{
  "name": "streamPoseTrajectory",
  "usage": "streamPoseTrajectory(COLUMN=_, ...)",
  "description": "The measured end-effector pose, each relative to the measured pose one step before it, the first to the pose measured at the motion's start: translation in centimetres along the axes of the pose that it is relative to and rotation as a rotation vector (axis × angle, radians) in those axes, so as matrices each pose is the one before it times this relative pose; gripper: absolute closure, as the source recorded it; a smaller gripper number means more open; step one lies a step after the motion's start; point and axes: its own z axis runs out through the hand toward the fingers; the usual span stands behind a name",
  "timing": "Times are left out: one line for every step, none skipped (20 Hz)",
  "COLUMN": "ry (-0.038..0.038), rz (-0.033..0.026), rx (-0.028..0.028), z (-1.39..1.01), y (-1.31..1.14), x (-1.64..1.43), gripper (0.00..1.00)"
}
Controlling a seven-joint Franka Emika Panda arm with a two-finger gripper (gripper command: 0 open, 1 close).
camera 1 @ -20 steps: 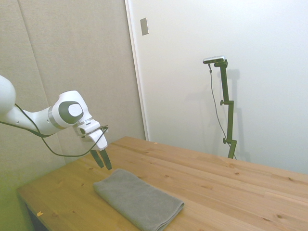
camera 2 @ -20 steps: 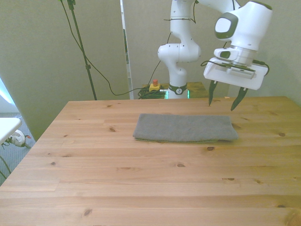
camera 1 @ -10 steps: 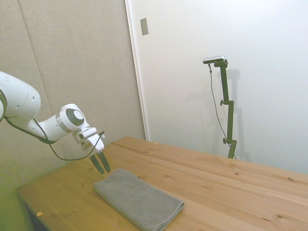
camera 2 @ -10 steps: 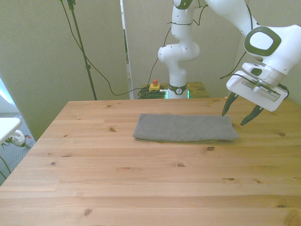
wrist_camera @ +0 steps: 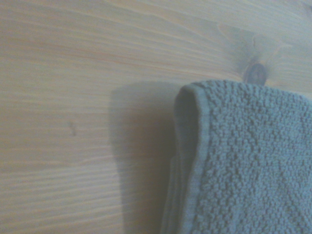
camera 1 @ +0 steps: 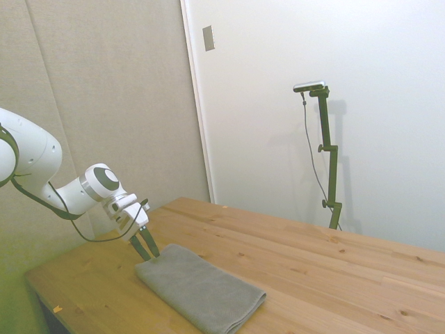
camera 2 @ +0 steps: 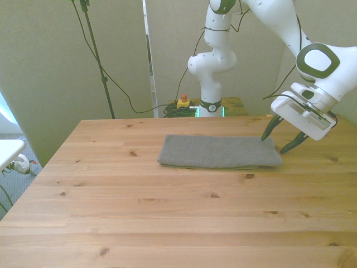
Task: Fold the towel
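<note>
Towel (camera 2: 218, 151) lies flat mid-tabletop (camera 2: 167, 212), a long gray rectangle running across the front view, already doubled to judge by the stacked layers at its edge. Front view's left end: untouched, nothing near it. Middle: smooth, no wrinkles. Front view's right end: gripper (camera 2: 282, 142) now sits low at that short edge, fingers apart and empty, one tip over the towel's corner, the other just off the cloth above bare wood. A second ago it hung well above the tabletop behind the towel; half a second ago it was lower and out past the end; now it has tilted in and dropped to cloth level. Towel itself has not shifted across those moments. Side view agrees: gripper (camera 1: 145, 245) at the towel's (camera 1: 201, 287) far end, tips down by the corner. Wrist view shows the hemmed corner of the towel (wrist_camera: 243, 161) close up, layers visible, wood beside it. Reading: the approach is done, the grasp is next; closing on this corner would allow the end to be lifted and carried over.
</note>
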Motion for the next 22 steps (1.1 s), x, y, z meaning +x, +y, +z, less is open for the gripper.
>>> streamPoseTrajectory(ry=0.00383, rz=0.0013, rx=-0.00564, z=0.315, y=0.109, x=0.18, gripper=0.0)
streamPoseTrajectory(ry=0.00187, rz=0.00261, rx=-0.00439, z=0.209, y=0.12, x=0.197, gripper=0.0)
streamPoseTrajectory(ry=0.00062, rz=0.00359, rx=-0.00506, z=0.245, y=0.141, x=0.219, gripper=0.0)
streamPoseTrajectory(ry=-0.00038, rz=0.00462, rx=-0.00501, z=0.249, y=0.135, x=0.256, gripper=0.0)
streamPoseTrajectory(ry=-0.00009, rz=0.00544, rx=-0.0066, z=0.336, y=0.153, x=0.331, gripper=0.0)
streamPoseTrajectory(ry=-0.00038, rz=0.00656, rx=-0.00801, z=0.364, y=0.146, x=0.384, gripper=1.0)
streamPoseTrajectory(ry=-0.00161, rz=0.00669, rx=-0.00573, z=0.312, y=0.105, x=0.382, gripper=1.0)
streamPoseTrajectory(ry=-0.00166, rz=0.00555, rx=-0.0047, z=0.278, y=0.114, x=0.328, gripper=1.0)
streamPoseTrajectory(ry=-0.00116, rz=0.00319, rx=-0.00209, z=0.162, y=0.099, x=0.176, gripper=1.0)
streamPoseTrajectory(ry=-0.00063, rz=0.00109, rx=0.0012, z=0.051, y=0.083, x=0.061, gripper=1.0)
streamPoseTrajectory(ry=-0.00013, rz=0.00009, rx=0.00154, z=-0.004, y=0.05, x=0.002, gripper=1.0)
streamPoseTrajectory(ry=-0.00012, rz=0.00008, rx=0.00069, z=0.0, y=0.009, x=0.003, gripper=1.0)
streamPoseTrajectory(ry=-0.00023, rz=0.00002, rx=0.00097, z=0.001, y=-0.005, x=0.0, gripper=1.0)
streamPoseTrajectory(ry=-0.00021, rz=0.00009, rx=0.00087, z=0.004, y=0.009, x=0.003, gripper=1.0)
streamPoseTrajectory(ry=-0.0004, rz=0.00014, rx=0.00201, z=0.0, y=0.013, x=0.004, gripper=1.0)
streamPoseTrajectory(ry=-0.00091, rz=-0.0005, rx=0.00395, z=0.008, y=-0.018, x=-0.028, gripper=1.0)
streamPoseTrajectory(ry=-0.00114, rz=-0.00161, rx=0.00459, z=0.036, y=-0.032, x=-0.091, gripper=1.0)
streamPoseTrajectory(ry=-0.00074, rz=-0.00123, rx=0.00281, z=0.027, y=-0.02, x=-0.068, gripper=1.0)
streamPoseTrajectory(ry=-0.00086, rz=-0.00122, rx=0.00294, z=0.038, y=-0.021, x=-0.068, gripper=1.0)
streamPoseTrajectory(ry=-0.00088, rz=-0.00102, rx=0.00199, z=0.061, y=-0.008, x=-0.055, gripper=1.0)
streamPoseTrajectory(ry=-0.00094, rz=-0.00119, rx=0.00212, z=0.066, y=-0.006, x=-0.062, gripper=1.0)
streamPoseTrajectory(ry=-0.00067, rz=-0.00125, rx=0.00115, z=0.064, y=0.001, x=-0.068, gripper=1.0)
